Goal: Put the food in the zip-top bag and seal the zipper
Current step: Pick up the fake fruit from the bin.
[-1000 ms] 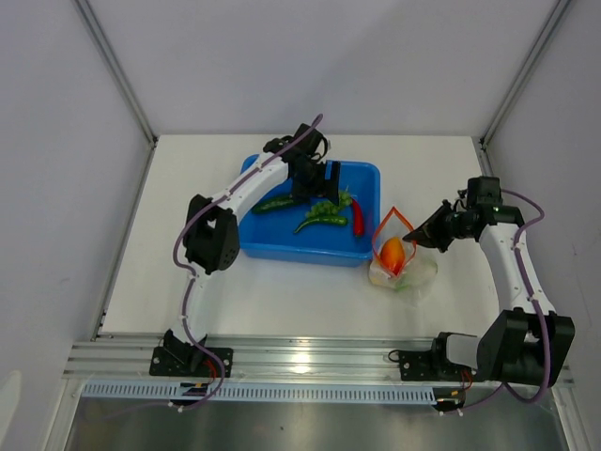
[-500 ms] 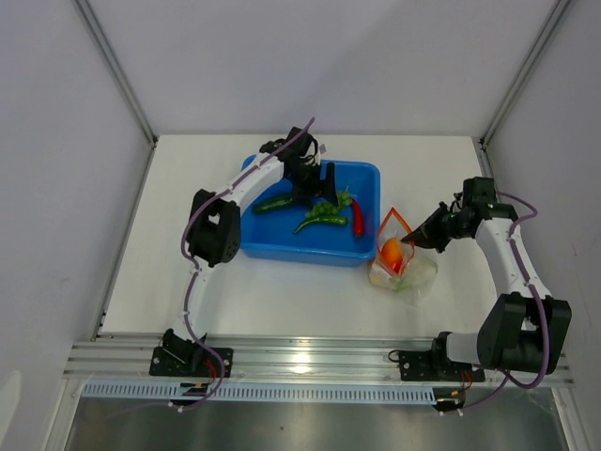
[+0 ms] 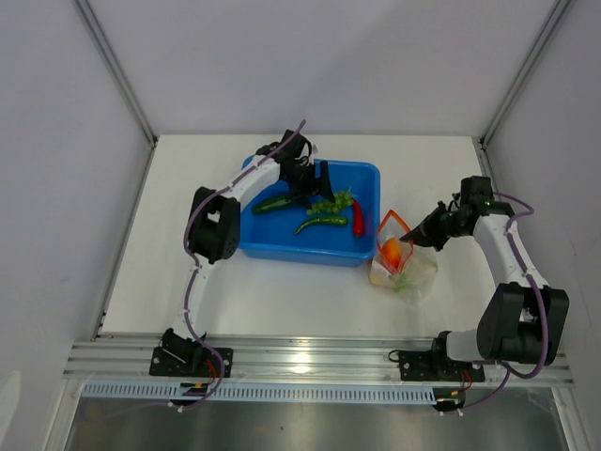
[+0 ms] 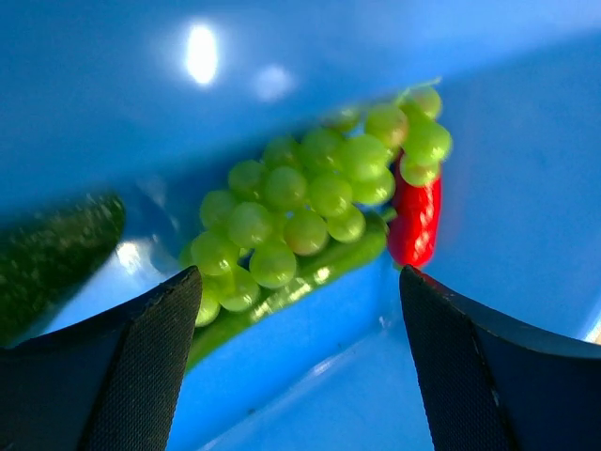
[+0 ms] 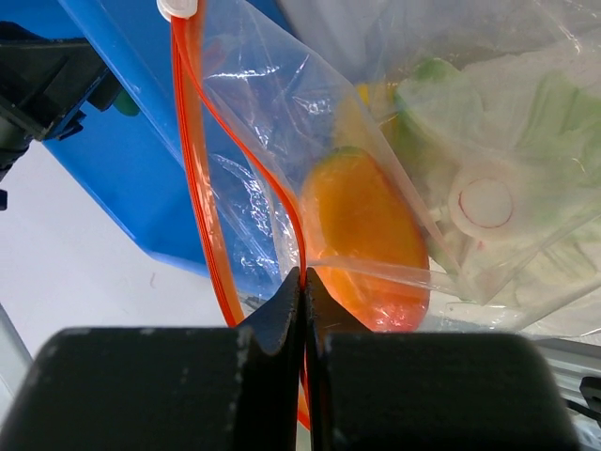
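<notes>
The clear zip-top bag [image 3: 402,263] lies right of the blue tub, its mouth held up. My right gripper [image 3: 414,239] [image 5: 303,278] is shut on the orange-red zipper [image 5: 194,160] at the mouth's edge. Inside the bag are an orange fruit [image 5: 362,235] [image 3: 392,251] and pale white and green pieces [image 5: 488,202]. My left gripper [image 3: 313,180] [image 4: 299,274] hangs open in the tub, just short of the green grape bunch [image 4: 310,193] [image 3: 331,202]. The red chili [image 4: 415,221] [image 3: 358,218] lies beside the grapes. The dark cucumber [image 3: 274,202] [image 4: 56,249] is further left.
The blue tub [image 3: 300,250] [image 4: 488,122] sits mid-table, its right wall close to the bag. A long green pod [image 3: 320,223] [image 4: 282,301] lies under the grapes. White walls and metal posts enclose the table; a rail runs along the near edge.
My left gripper has come down a little toward the grape bunch. The right gripper keeps its hold on the bag's mouth, barely shifted.
</notes>
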Motion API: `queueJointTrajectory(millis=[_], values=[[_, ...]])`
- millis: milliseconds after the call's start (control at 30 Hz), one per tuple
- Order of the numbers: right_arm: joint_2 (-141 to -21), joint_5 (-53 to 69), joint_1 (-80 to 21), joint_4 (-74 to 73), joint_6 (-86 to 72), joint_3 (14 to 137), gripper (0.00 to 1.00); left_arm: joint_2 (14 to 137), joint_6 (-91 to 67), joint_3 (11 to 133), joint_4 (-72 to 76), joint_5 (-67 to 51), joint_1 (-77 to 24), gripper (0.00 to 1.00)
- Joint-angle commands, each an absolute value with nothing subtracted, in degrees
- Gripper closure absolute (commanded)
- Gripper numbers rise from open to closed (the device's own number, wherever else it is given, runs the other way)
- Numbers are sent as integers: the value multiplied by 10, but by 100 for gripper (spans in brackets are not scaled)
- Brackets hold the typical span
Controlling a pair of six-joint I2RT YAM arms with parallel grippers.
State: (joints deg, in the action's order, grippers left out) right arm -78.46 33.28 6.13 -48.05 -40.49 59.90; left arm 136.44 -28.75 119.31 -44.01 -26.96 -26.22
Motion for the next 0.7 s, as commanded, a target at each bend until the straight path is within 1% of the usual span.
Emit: queueJointTrajectory(millis=[0, 67, 167, 233, 333, 667], values=[[-787, 331, 64, -469, -407, 600, 100, 1330, -315, 1164, -369, -242, -259, 14], [-792, 332, 64, -470, -406, 601, 100, 1329, -330, 1166, -350, -225, -259, 14], [-794, 331, 64, -472, -402, 603, 100, 1349, -378, 1200, -371, -191, -259, 14], [-797, 331, 64, -475, -400, 605, 100, 1356, -419, 1201, -374, -180, -259, 14], [-798, 330, 64, -476, -398, 605, 100, 1365, -443, 1194, -368, -199, -260, 14], [-801, 326, 65, -477, -394, 601, 100, 1364, -425, 1170, -357, -214, -291, 12]])
